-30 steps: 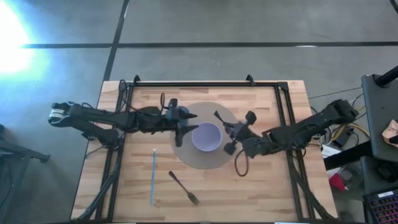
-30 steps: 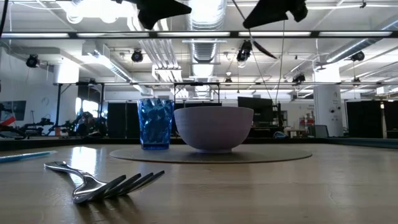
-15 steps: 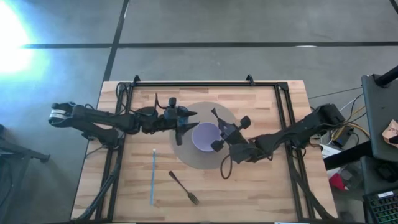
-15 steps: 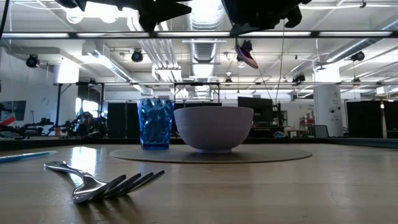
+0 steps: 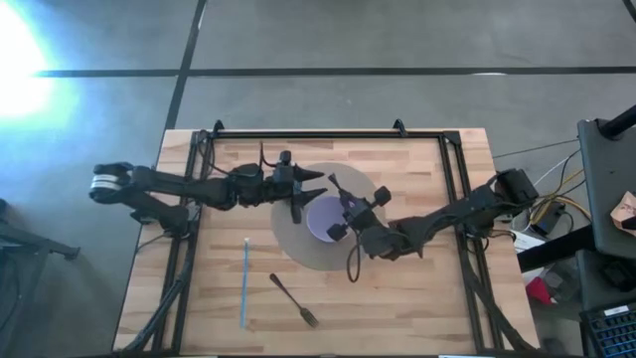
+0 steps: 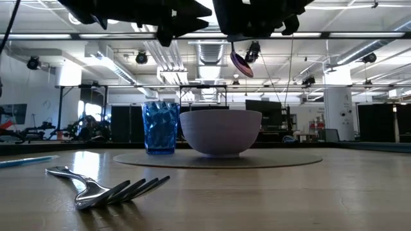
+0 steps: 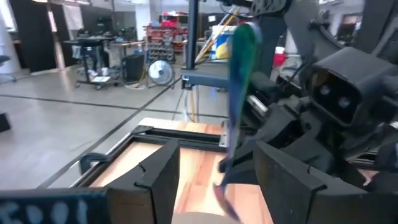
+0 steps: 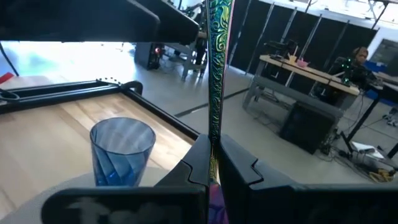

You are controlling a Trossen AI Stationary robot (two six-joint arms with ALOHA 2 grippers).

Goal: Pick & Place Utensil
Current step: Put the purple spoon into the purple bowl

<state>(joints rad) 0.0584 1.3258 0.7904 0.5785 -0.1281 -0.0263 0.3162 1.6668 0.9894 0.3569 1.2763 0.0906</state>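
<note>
right gripper (image 5: 343,212) clenches an iridescent spoon (image 8: 217,68) above the bowl (image 6: 220,132); left gripper (image 5: 310,183) hovers alongside, released.

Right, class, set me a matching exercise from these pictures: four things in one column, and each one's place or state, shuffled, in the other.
1. spoon
2. fork
3. blue glass
4. bowl

a. lying on bare wood near the table's front edge
b. centred on the round mat
c. held above the bowl by the right gripper
d. upright on the mat beside the bowl

Pairs: 1-c, 2-a, 3-d, 4-b
</note>
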